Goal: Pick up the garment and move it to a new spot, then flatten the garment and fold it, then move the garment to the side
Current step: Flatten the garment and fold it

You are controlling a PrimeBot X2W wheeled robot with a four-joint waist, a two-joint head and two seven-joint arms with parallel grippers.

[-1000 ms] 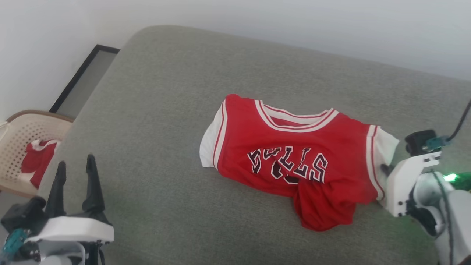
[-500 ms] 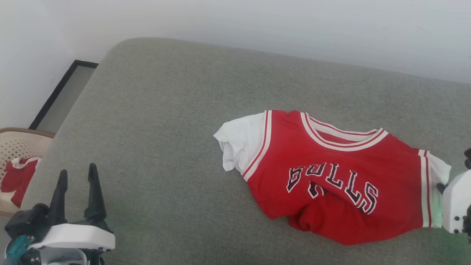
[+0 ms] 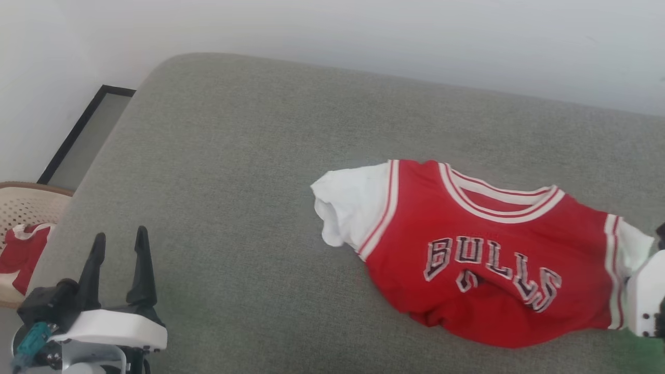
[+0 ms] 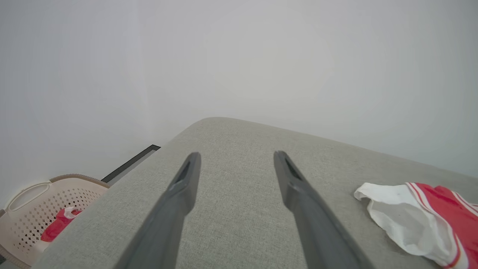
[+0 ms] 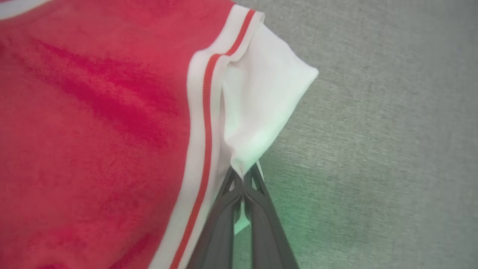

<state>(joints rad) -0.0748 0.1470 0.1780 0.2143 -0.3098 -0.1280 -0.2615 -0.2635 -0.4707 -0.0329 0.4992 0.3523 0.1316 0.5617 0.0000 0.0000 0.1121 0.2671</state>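
The garment (image 3: 488, 259) lay rumpled, lettering up, on the right part of the grey fabric surface (image 3: 234, 156). The right gripper (image 5: 243, 178) was clenched on its white sleeve (image 5: 261, 104). The left gripper (image 3: 119, 235) hovered released, well apart.

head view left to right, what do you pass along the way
basket holding a red-and-white cloth → left gripper, open → garment → right gripper, shut on the garment's white sleeve
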